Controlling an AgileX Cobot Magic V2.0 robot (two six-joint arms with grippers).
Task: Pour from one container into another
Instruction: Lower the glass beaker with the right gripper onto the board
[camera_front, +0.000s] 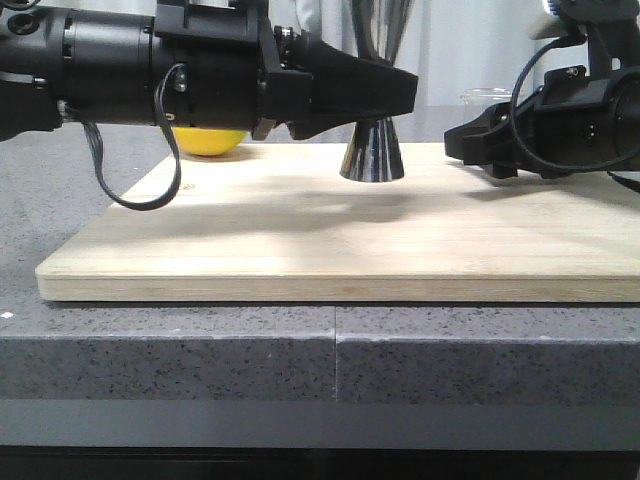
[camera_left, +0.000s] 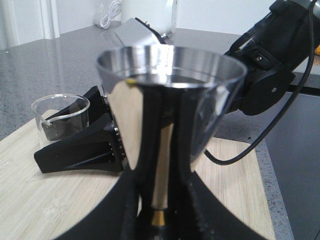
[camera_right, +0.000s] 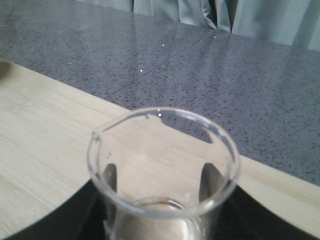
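The front edge of the wooden board is closest to the camera, sitting on the grey speckled counter with plenty of bare wood across the middle. So there's decent room to work in between the two arms.

The left gripper reaches in from the side and has the steel jigger pinched at its narrow waist, fingers closed on either side just above the gold band. The base looks like it's held clear above the board. My guess is it's held there just to keep the cup steady and upright as a target, since it's tall and top-heavy-looking.

The right gripper is low over the right part of the board with the glass beaker between its fingers. From its own wrist view the fingers seem to press the glass on both sides, so I'd call it gripped. The beaker is upright, not tipped yet, and well apart from the jigger.

A lemon sits at the back behind the left arm, out of the way. The main thing to watch: the jigger's rim is higher than the beaker, and the beaker is about to be let go on the board.
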